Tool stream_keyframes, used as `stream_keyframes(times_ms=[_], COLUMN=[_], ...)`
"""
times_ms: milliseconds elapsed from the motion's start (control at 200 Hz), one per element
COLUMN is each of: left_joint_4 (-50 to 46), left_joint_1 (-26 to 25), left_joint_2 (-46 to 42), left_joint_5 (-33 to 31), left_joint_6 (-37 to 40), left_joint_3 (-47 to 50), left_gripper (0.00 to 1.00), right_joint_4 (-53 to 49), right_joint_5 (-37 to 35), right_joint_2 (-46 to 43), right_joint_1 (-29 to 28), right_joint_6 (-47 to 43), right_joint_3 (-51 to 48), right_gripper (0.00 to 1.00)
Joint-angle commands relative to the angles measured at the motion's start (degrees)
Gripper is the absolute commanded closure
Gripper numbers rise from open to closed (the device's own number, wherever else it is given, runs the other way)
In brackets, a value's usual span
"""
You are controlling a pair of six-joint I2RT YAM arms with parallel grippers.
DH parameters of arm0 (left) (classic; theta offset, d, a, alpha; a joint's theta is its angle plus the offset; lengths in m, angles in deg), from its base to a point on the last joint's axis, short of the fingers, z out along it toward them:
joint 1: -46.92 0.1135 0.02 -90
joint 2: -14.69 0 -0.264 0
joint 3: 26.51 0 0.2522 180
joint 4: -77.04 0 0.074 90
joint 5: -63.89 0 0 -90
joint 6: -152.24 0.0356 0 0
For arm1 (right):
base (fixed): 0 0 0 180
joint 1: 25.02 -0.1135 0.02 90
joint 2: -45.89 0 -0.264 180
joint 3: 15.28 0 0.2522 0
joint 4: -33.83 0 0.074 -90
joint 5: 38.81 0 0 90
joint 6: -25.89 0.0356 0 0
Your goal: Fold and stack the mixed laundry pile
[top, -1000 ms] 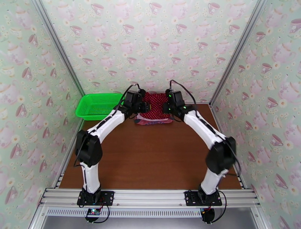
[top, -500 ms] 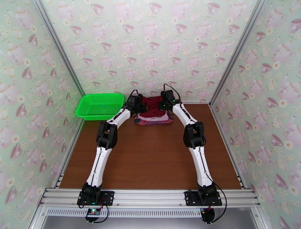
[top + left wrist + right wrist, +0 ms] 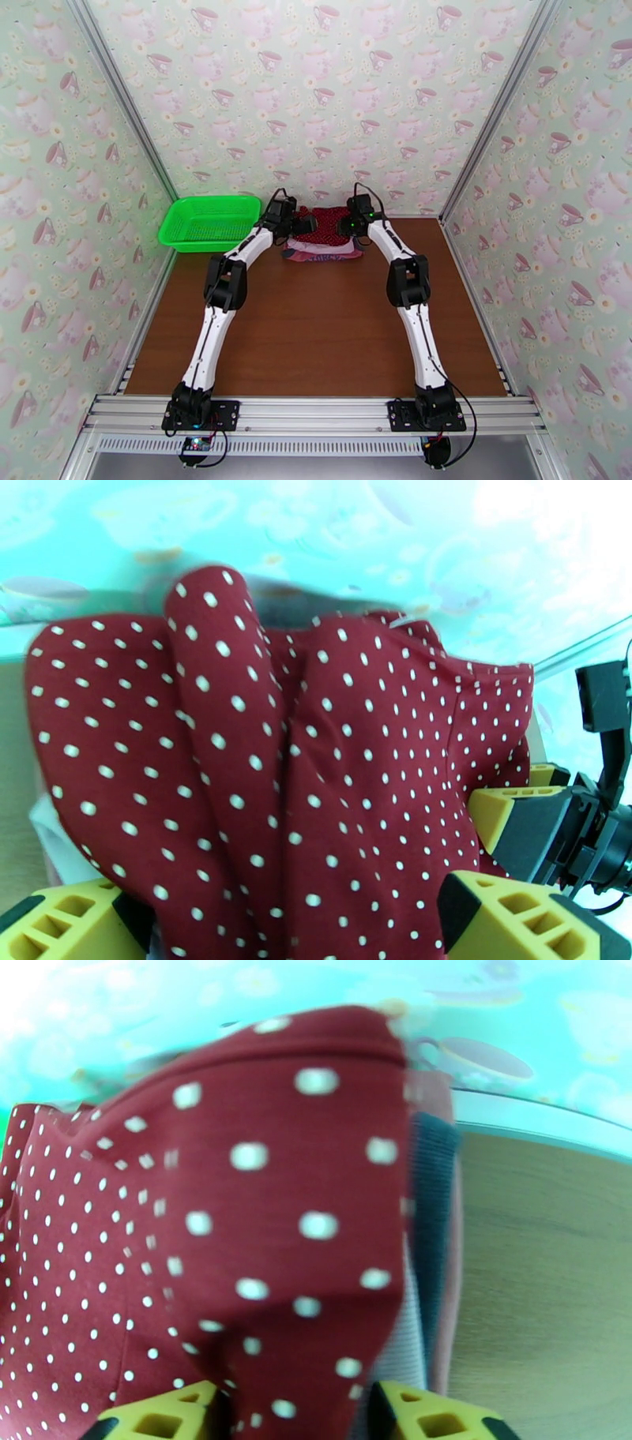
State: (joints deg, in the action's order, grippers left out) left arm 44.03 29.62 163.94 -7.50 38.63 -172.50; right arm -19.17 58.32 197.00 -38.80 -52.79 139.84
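Far left, by the wall: bright green mesh basket [image 3: 209, 223], well apart from the work. Left gripper [image 3: 288, 926] spread wide, clamping nothing, with the dark-red white-dotted cloth [image 3: 332, 740] draped loosely between its fingers. Cloth at the far middle of the table [image 3: 316, 339], on top of the pinkish folded garments [image 3: 322, 254]. Right gripper [image 3: 292, 1418] partly parted around a fold of the cloth; impossible to tell whether pinched. Likely step: releasing the last piece onto the stack. Next: lifting both grippers clear without dragging the wrinkled cloth askew
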Motion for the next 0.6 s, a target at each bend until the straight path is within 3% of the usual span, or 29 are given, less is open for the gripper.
stream_keyframes(times_ms=[0, 115, 260, 280, 295, 456, 596], left_joint_4=[-0.7, 1.1, 15.4, 17.5, 18.7, 27.2, 34.1], left_joint_1=[1.1, 1.5, 2.1, 2.2, 2.3, 4.5, 6.0], left_joint_2=[-6.6, -16.3, -38.6, -41.8, -44.1, -68.0, -84.1], left_joint_5=[0.7, 2.2, -2.1, -3.0, -3.7, -17.5, -27.2], left_joint_6=[1.2, 5.1, 10.7, 11.5, 12.0, 16.2, 22.0], left_joint_3=[-1.7, 5.0, 30.8, 34.6, 37.7, 66.8, 91.4], left_gripper=[0.00, 0.00, 0.00, 0.00, 0.00, 0.00, 0.00], right_joint_4=[-0.3, 1.3, 9.2, 10.5, 11.3, 23.4, 36.9], right_joint_5=[0.3, 0.1, -0.1, -0.3, -0.5, -4.9, -15.1], right_joint_2=[-8.8, -18.5, -37.0, -39.7, -42.1, -66.3, -85.9], right_joint_1=[1.1, 1.8, 2.5, 2.5, 2.5, 2.8, 2.8], right_joint_6=[-0.2, -0.9, -2.7, -3.2, -3.4, -6.0, -3.6], right_joint_3=[-1.2, -10.1, -32.1, -35.9, -38.6, -70.0, -96.5], right_gripper=[0.40, 0.31, 0.21, 0.03, 0.00, 0.00, 0.00])
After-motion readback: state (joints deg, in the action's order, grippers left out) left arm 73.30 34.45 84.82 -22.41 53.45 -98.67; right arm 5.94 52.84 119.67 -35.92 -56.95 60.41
